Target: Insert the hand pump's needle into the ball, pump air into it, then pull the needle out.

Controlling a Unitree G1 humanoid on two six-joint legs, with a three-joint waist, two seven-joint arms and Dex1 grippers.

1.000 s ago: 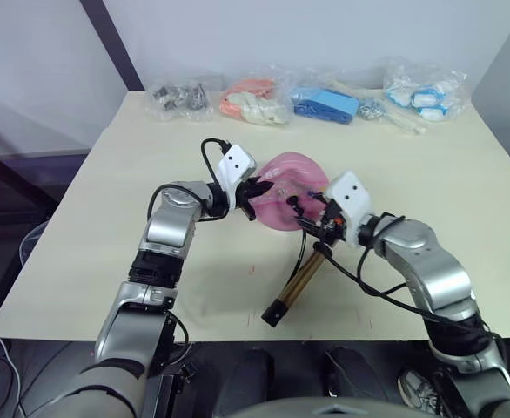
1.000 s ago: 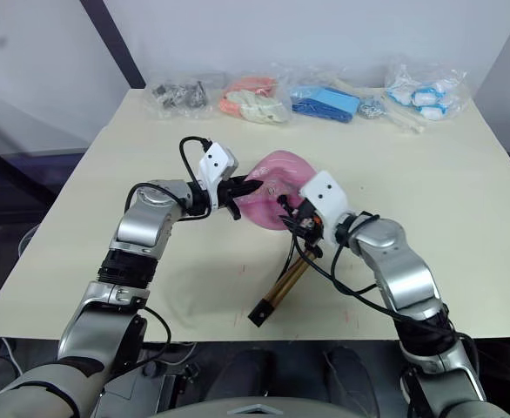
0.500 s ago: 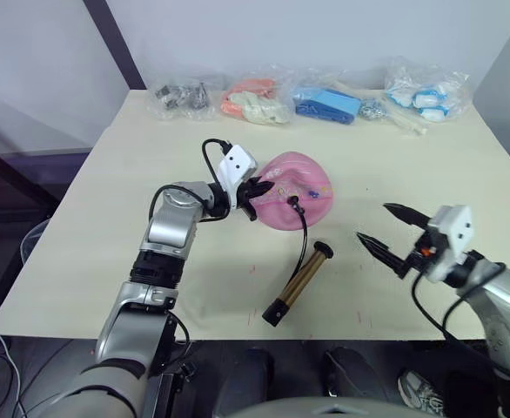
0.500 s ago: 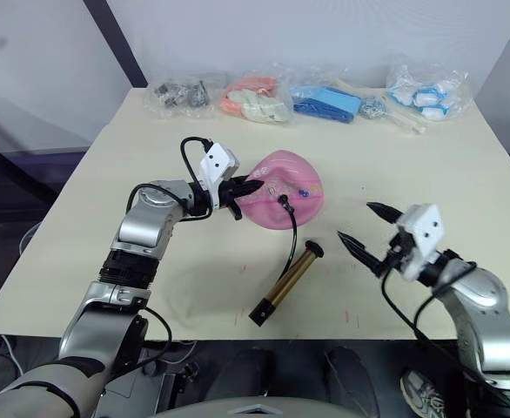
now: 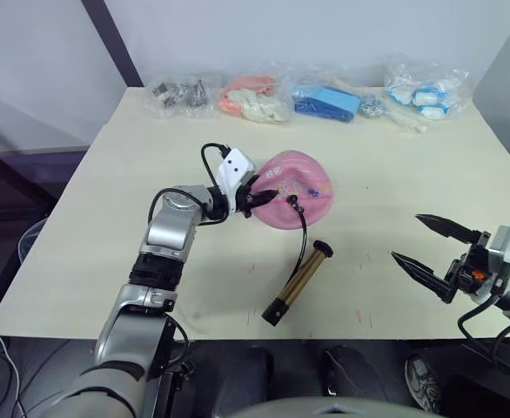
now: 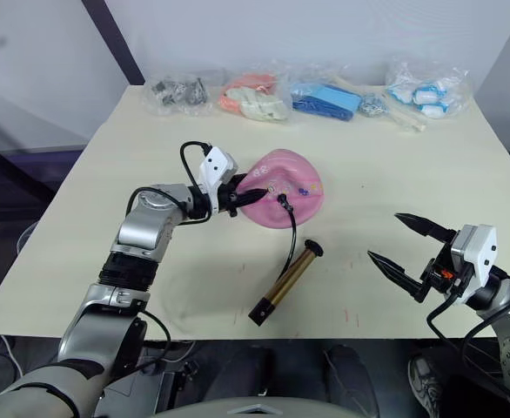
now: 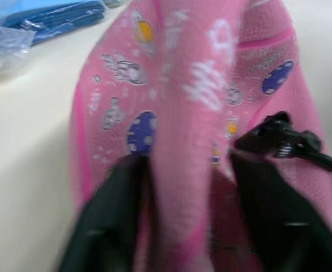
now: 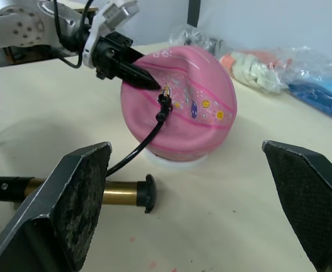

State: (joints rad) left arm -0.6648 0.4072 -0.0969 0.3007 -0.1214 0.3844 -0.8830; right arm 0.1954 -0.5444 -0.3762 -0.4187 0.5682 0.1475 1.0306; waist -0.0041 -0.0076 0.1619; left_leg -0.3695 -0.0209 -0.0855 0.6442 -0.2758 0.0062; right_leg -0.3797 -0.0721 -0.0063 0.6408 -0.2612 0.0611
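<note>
Light: bright, even, from overhead | Shadows: soft, faint on the table [image 5: 394, 165] | Glare: sheen on plastic bags [image 5: 425, 87] | Focus: left wrist view blurred — ball [image 7: 200, 90] smeared

Cream table [image 5: 81, 235] against pale wall [image 5: 325, 35], dark floor

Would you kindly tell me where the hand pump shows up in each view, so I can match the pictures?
Left eye view: hand pump lies on the table, below the ball.
Right eye view: same spot, slightly further left.
Left wrist view: its hose fitting sits at the ball.
Right wrist view: lying beside the ball.
Shared landmark: the ball.
</note>
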